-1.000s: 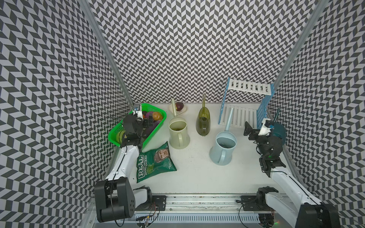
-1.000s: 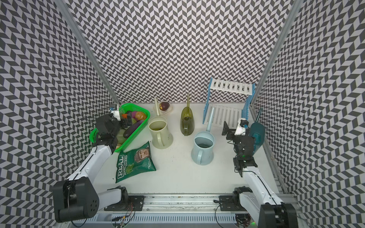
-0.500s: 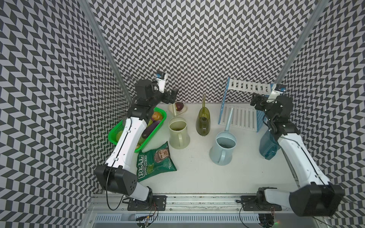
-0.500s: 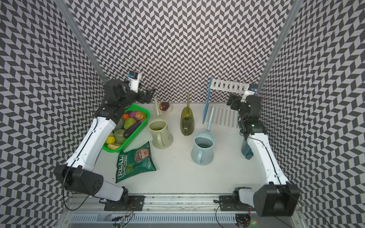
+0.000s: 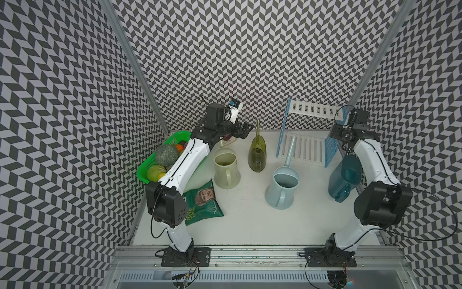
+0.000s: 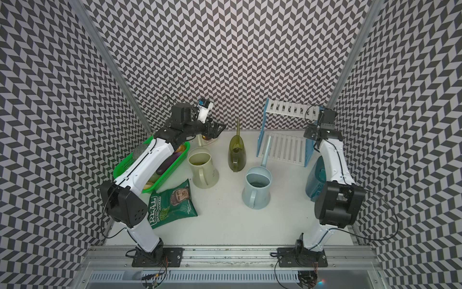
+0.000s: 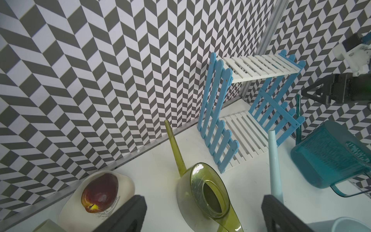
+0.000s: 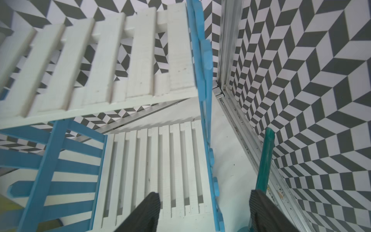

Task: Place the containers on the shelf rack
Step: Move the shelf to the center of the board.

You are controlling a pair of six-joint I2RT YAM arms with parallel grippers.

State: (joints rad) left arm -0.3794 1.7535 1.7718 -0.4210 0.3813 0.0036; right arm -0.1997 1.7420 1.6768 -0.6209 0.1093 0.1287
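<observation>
Both arms have just come up from the folded pose and reached toward the back.
- The left gripper (image 5: 243, 130) is now well left of the shelf rack (image 5: 307, 150), over the small dish (image 7: 126, 184). Its jaws are wide apart and hold nothing (the olive can sits dead ahead in its wrist view, so probably the first pick).
- The cream can (image 5: 226, 172) stands furthest left of the rack, on the table.
- The olive can (image 5: 257, 155) is near the rack's left panel, on the table.
- The pale blue can (image 5: 283, 187) is in front of the rack, with its spout aimed at the lower shelf.
- Both rack shelves are bare, so none of the four is placed.
- The teal can (image 5: 343, 180) is just outside the rack's right panel, on the table.
- The right gripper (image 8: 204, 192) is now up beside that panel, above the teal spout. Its jaws are apart and empty.

My read: the approach has started and there is no grasp yet.
</observation>
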